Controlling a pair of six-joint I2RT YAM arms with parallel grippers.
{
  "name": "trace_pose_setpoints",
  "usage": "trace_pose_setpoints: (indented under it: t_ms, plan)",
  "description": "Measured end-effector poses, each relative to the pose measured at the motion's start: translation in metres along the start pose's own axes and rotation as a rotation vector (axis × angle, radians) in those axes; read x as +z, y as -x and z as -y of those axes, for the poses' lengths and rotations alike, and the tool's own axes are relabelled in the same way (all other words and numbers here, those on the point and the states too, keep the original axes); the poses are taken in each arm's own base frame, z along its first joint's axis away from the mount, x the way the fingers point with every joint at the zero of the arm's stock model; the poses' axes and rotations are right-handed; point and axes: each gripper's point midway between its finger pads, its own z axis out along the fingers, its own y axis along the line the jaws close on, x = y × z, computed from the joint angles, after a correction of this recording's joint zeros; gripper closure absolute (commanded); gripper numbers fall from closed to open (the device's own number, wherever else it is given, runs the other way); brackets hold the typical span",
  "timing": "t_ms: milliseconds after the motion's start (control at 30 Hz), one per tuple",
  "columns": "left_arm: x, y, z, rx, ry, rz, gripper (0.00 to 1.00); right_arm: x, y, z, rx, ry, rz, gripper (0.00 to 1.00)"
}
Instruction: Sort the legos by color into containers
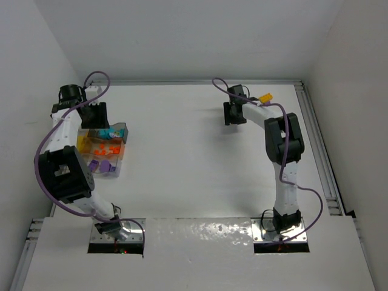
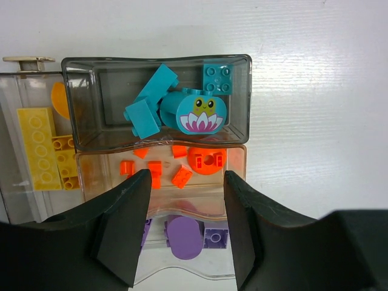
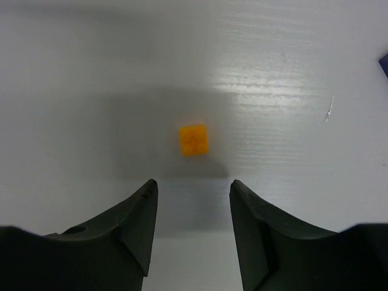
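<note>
Lying by color in separate compartments, teal, orange, purple and yellow legos [image 2: 193,113] sit in the containers [image 2: 247,97] on the counter [image 2: 315,121], below the left tool [image 2: 187,182], its jaws parted and empty, while well right of the containers the right tool [image 3: 193,188] hangs open-jawed over one orange brick [image 3: 193,140].

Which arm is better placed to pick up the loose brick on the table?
Right. The right gripper hovers above the orange-yellow brick, jaws open around nothing. The left gripper is over the containers instead.
</note>
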Motion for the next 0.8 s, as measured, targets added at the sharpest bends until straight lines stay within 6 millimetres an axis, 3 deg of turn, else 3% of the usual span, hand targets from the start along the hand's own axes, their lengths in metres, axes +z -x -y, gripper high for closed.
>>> trace_pose_setpoints:
  t_ms: [300,600,700,800]
  plan:
    - [0.000,0.000,0.004,-0.020,-0.021,0.003,0.51,0.014,0.009,-0.005,0.015,0.006,0.015,0.60]
    - [0.000,0.001,0.006,-0.025,-0.030,0.005,0.51,0.021,0.021,-0.007,0.022,0.004,0.039,0.81]
    - [0.000,0.001,0.007,-0.025,-0.034,0.006,0.51,0.022,0.021,-0.006,0.023,0.001,0.040,0.82]
    - [-0.001,0.003,0.008,-0.027,-0.039,0.011,0.51,0.022,0.021,-0.006,0.020,0.001,0.045,0.90]
